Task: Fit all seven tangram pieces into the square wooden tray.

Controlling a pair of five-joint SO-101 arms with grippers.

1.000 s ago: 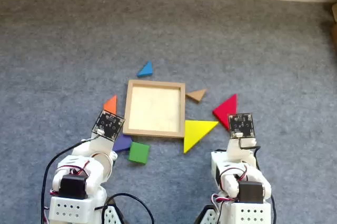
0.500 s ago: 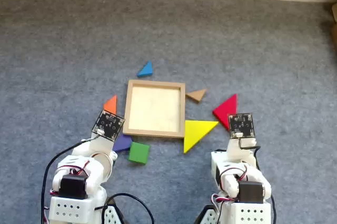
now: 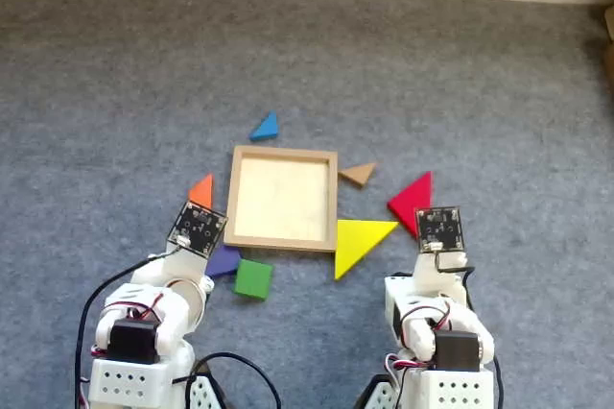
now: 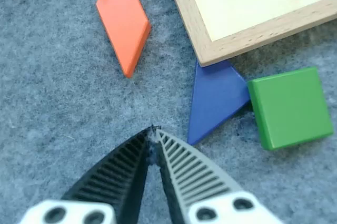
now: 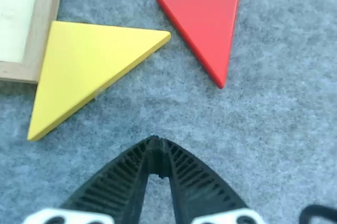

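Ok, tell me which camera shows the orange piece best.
The left wrist view: the orange piece lies whole and close there, a parallelogram beside the rim of the tray. In the high view the left arm covers its near end, leaving a small orange tip. The right wrist view faces the yellow triangle and red triangle.

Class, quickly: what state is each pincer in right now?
Left pincer: closed, holding nothing.
Right pincer: closed, holding nothing.
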